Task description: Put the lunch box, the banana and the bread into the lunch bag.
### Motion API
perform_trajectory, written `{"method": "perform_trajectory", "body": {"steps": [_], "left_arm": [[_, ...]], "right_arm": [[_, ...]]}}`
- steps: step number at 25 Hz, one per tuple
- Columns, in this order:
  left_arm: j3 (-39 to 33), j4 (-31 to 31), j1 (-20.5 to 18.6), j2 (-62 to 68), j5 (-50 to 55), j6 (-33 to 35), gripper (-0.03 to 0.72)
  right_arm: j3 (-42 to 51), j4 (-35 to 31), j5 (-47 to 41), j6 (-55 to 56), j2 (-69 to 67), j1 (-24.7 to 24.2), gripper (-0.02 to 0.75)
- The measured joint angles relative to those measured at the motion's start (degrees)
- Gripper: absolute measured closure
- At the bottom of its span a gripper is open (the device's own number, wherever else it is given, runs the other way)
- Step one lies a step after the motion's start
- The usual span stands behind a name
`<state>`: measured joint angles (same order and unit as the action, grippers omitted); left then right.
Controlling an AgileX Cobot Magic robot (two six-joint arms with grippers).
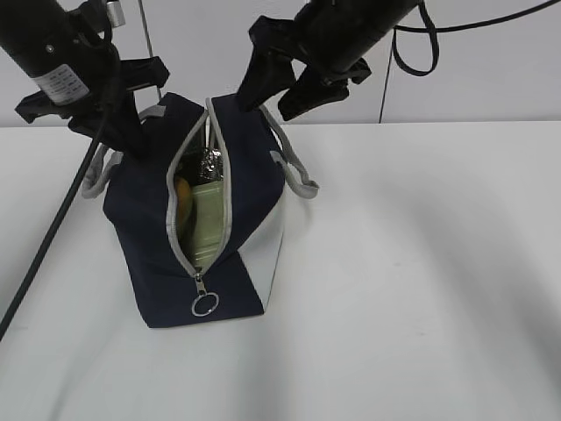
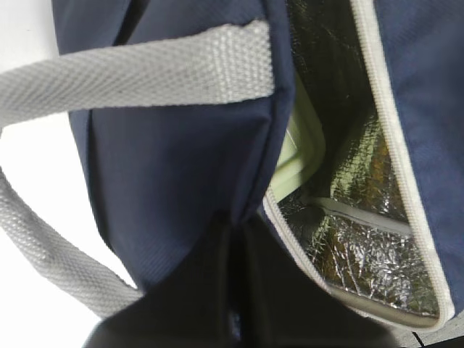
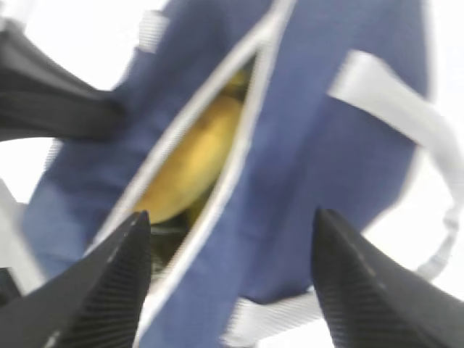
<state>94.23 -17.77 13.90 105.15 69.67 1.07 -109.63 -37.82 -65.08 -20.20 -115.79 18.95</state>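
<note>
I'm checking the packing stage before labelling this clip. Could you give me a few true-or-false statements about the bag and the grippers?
1. The lunch bag is zipped shut. False: its zipper gapes open.
2. The lunch box lies inside the bag. True.
3. The right gripper is open and holds nothing. True.
4. The banana lies on the table beside the bag. False: it shows through the bag's opening.
5. The left gripper pinches the bag's navy fabric. True.

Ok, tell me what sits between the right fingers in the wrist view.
In the right wrist view, the bag lies between the open fingers, its unzipped mouth showing the yellow banana.
</note>
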Motion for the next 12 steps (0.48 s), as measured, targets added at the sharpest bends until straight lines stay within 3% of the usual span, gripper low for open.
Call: {"method": "perform_trajectory", "body": {"steps": [5, 12], "left_arm": [[0.0, 0.0, 0.0, 0.0, 0.0, 0.0, 0.688], [0.0, 0.0, 0.0, 0.0, 0.0, 0.0, 0.688]], "right_arm": [[0.0, 5.74, 1.06, 3.95, 0.0, 0.0, 0.285], [-0.08, 3.99, 1.32, 4.43, -3.17, 0.0, 0.307]]}}
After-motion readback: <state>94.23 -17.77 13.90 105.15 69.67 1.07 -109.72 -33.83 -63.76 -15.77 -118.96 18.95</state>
